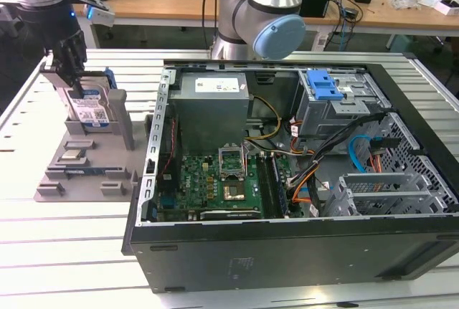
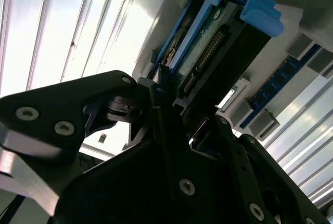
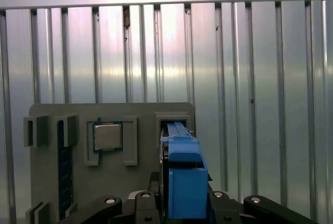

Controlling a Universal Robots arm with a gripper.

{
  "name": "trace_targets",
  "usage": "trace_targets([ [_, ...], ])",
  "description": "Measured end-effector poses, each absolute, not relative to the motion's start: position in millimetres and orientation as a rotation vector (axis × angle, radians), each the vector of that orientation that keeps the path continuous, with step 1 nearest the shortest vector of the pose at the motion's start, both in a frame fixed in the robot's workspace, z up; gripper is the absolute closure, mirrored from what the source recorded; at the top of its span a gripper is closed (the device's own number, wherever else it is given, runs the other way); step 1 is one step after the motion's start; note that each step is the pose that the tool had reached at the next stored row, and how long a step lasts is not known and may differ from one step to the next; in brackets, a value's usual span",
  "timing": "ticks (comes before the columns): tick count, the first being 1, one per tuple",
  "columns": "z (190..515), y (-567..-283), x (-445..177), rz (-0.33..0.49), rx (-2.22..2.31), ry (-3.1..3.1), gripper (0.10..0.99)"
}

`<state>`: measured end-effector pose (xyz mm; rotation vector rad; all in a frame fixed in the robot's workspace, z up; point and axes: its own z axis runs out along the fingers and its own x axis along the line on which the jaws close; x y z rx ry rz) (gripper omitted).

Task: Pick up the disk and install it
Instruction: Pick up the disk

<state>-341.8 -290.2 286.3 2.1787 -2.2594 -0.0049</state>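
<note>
We see the disk (image 1: 90, 108) standing up on its edge in a slot of the grey holder (image 1: 86, 176), on the exterior view's left, well apart from the open computer case (image 1: 287, 252) on the exterior view's right. The disk is flat and silver, with a white and blue label on its wide side and blue plastic round its edges. In the second wrist view we can see a row of small gold pins along one end of it. The gripper (image 1: 66, 74) comes down from above, and its black jaws are closed on the top of the disk, one on each side. A small square silver chip (image 1: 72, 155) lies in the holder, nearer to us than the disk.
</note>
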Motion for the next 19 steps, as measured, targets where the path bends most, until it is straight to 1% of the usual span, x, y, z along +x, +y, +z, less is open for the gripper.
trace_targets([
  [19,313.9,-290.2,-341.7,-0.005,2.179,-2.259,0.722],
])
